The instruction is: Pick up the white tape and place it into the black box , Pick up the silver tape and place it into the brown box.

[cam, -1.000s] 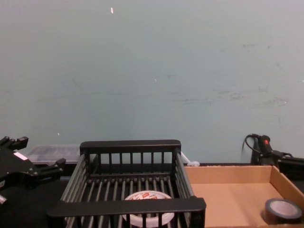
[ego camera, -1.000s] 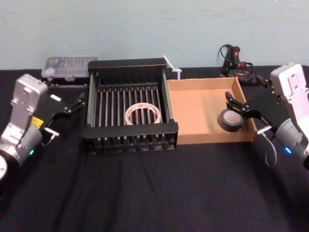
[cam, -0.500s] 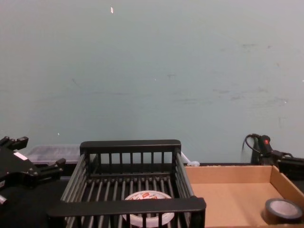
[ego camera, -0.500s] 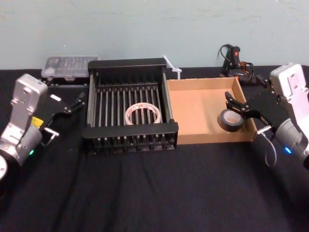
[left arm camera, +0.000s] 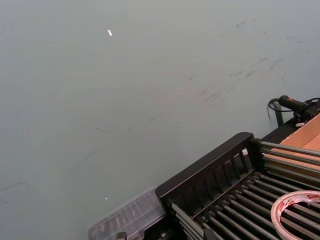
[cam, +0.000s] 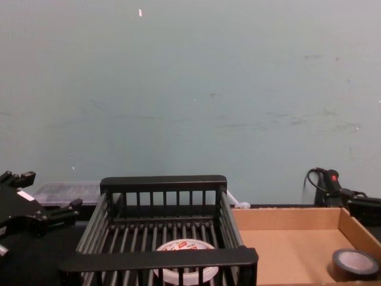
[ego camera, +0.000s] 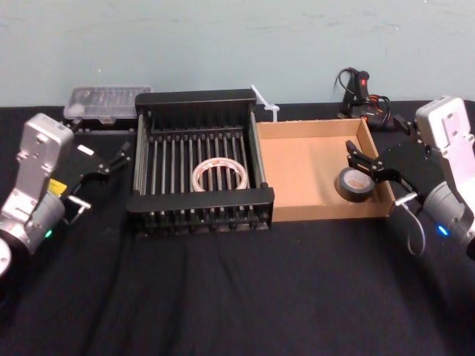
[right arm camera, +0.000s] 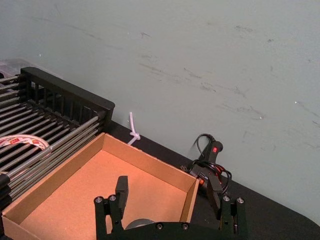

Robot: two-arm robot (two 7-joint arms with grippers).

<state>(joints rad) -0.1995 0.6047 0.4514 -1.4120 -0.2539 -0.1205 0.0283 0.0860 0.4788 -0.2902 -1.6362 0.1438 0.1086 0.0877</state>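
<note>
One thin white tape (ego camera: pixel 219 176) spans black box (ego camera: pixel 199 199) slats.

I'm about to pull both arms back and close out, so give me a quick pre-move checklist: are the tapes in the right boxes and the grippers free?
1. White tape in the black crate: it lies flat on the slatted floor. Ok.
2. Silver tape in the cardboard tray: it lies flat by the right wall. Ok.
3. Right gripper released: it is open, with one finger over the tray and one outside its right wall. Ok.
4. Right gripper's height above that wall: cannot tell.
5. Left gripper free: it is open to the left of the crate and holds nothing. Ok.
</note>
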